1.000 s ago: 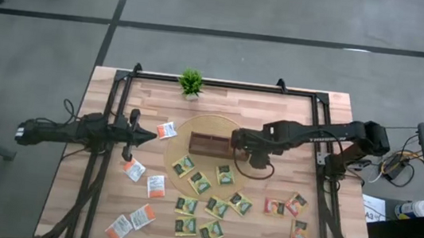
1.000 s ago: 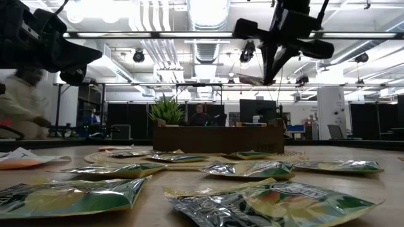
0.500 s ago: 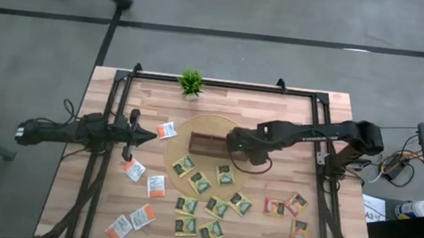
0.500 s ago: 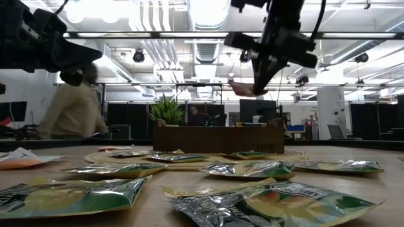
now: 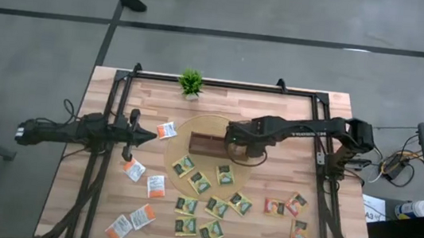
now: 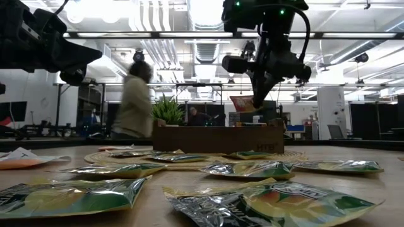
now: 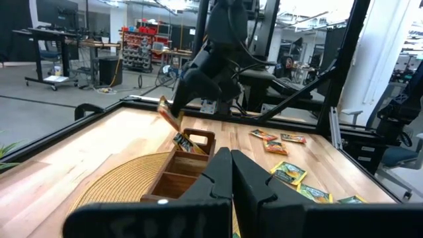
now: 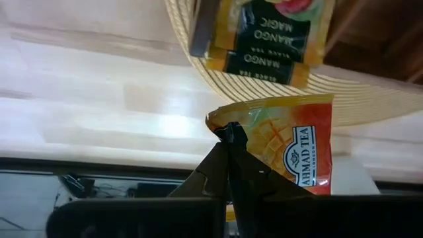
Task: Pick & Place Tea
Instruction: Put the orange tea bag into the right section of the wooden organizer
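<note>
— How far along is the tea sorting?

— Early, I'd judge. The right gripper [image 6: 255,104] is clamped on one red-pink sachet [image 6: 242,103], held in the air just above the brown tray [image 5: 209,144] on the round mat [image 5: 210,125].

— And the rest?

— At least one sachet sits in the tray (seen from the left wrist). Many loose sachets [image 5: 202,206] lie on the bench [image 5: 293,112]. The left gripper [image 5: 146,135] waits pressed together, holding nothing.

The right arm reaches across the table's middle, its right gripper [image 5: 231,140] pinched closed on a red-pink tea sachet [image 8: 285,153]. The left gripper [image 5: 148,136] waits closed near the left edge.
</note>
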